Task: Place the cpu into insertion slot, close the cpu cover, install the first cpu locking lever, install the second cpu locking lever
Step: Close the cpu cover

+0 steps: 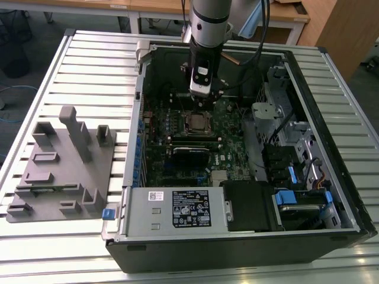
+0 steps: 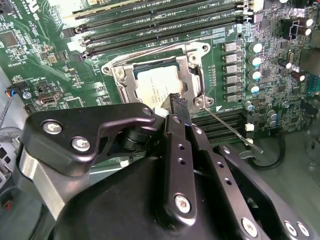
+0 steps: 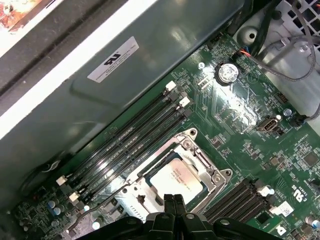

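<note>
While the claw (image 2: 179, 106) hangs low over the motherboard (image 2: 45, 30), I read its two fingers as pressed together with nothing between them. In the first wrist view the black tips meet in one narrow line.

The cpu (image 2: 159, 84) already sits in the insertion slot (image 2: 111, 68) with its pale metal top facing up. The cpu cover (image 2: 194, 80) looks to lie flat around it, framing the chip through its square cut-out. In the exterior view the socket is on the far half of the board, inside the open computer case (image 1: 237, 248) that stands on the slatted desk (image 1: 89, 65).

What matters to me is the locking lever (image 2: 231, 128), a thin wire rod. It starts at the socket corner just beside the claw's tips and runs out across the long black memory slots (image 2: 212, 134) on that side. Its long axis slants off the socket's side rather than lying tucked along it, so I judge it not yet latched. The tips sit at the cover's edge next to the lever's root. Whether they touch the metal I cannot tell.
</note>
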`<act>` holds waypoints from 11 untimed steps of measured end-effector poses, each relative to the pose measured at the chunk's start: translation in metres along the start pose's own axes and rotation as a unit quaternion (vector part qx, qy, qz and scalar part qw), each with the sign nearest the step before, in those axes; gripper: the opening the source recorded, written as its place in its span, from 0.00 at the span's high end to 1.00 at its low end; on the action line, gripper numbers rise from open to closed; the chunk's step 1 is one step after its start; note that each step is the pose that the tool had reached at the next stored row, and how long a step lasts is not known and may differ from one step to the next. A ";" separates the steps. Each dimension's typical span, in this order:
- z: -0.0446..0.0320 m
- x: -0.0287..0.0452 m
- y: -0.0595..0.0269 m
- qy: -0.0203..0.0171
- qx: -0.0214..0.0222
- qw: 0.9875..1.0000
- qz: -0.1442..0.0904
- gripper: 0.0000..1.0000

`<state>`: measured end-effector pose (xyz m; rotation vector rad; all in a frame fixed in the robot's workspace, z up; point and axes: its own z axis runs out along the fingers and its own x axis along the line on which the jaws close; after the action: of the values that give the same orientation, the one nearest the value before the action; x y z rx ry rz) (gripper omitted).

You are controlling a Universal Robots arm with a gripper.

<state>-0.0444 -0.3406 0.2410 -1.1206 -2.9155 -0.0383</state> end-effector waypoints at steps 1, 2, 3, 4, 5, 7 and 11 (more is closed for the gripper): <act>0.0000 0.0000 0.0000 0.000 0.000 1.000 0.000 0.90; 0.0000 0.0000 0.0000 0.000 0.000 1.000 0.000 0.90; 0.0000 0.0000 0.0000 0.000 0.000 1.000 0.000 0.90; 0.0000 0.0000 0.0000 0.000 0.000 1.000 -0.001 0.90; 0.0001 0.0000 0.0000 0.000 0.000 1.000 -0.003 0.90; 0.0001 0.0000 0.0000 0.000 0.000 1.000 -0.014 0.90; 0.0001 0.0000 0.0000 0.000 0.001 1.000 -0.022 0.90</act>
<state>-0.0444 -0.3406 0.2408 -1.0560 -2.9389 -0.0378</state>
